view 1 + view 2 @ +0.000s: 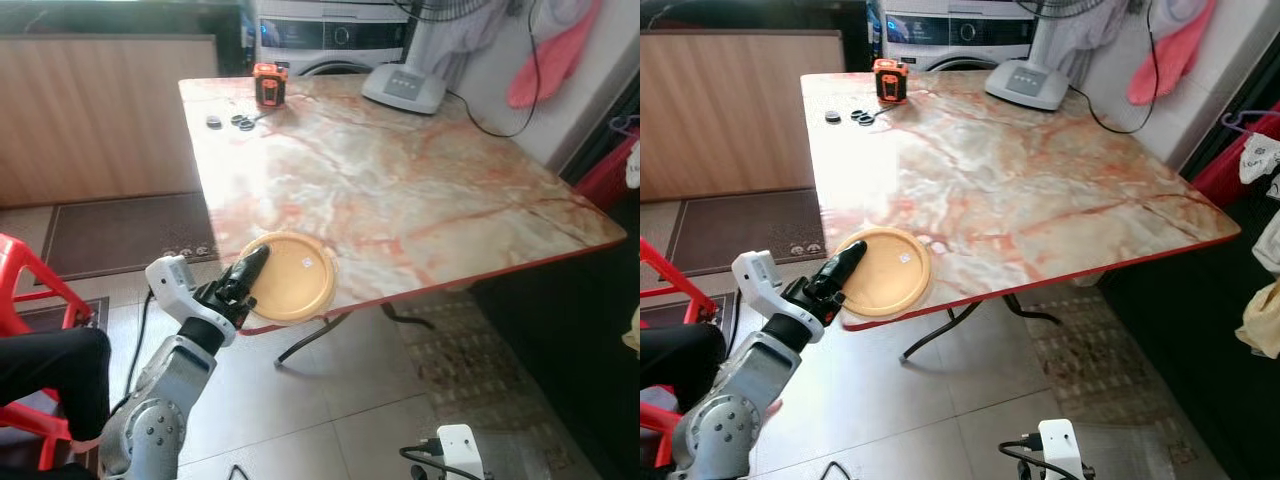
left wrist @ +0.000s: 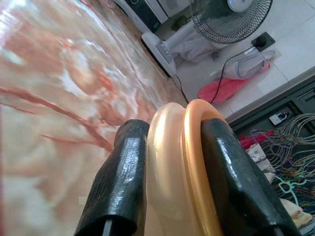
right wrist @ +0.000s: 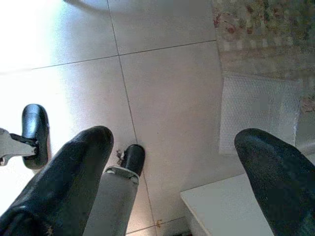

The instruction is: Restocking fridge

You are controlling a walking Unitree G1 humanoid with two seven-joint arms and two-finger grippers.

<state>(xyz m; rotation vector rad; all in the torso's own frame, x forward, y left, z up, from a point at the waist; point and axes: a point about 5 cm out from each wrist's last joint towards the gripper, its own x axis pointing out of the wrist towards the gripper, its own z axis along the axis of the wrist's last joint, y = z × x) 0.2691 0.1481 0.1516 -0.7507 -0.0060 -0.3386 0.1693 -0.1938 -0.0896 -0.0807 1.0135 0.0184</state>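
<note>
While I stand at the near corner of the marble table (image 1: 420,190), my head view shows my left gripper (image 1: 250,268) holding a round pale container with a yellow lid in the air above that corner. My fingers are clamped on its near rim. Farther back on the table sit an orange device (image 1: 269,84), a few small black discs (image 1: 232,121) and the white base of a fan (image 1: 404,87). A red chair (image 1: 30,300) stands on my left, with a person's dark-clad leg (image 1: 55,365) beside it.

Along my left wrist, one finger (image 2: 115,191) lies against the container's pale underside and the other presses the orange rim (image 2: 197,162), jaws narrow and pinching it.

Along my right wrist, my right gripper (image 3: 172,167) hangs over grey floor tiles (image 3: 167,93), jaws spread wide and holding nothing.
</note>
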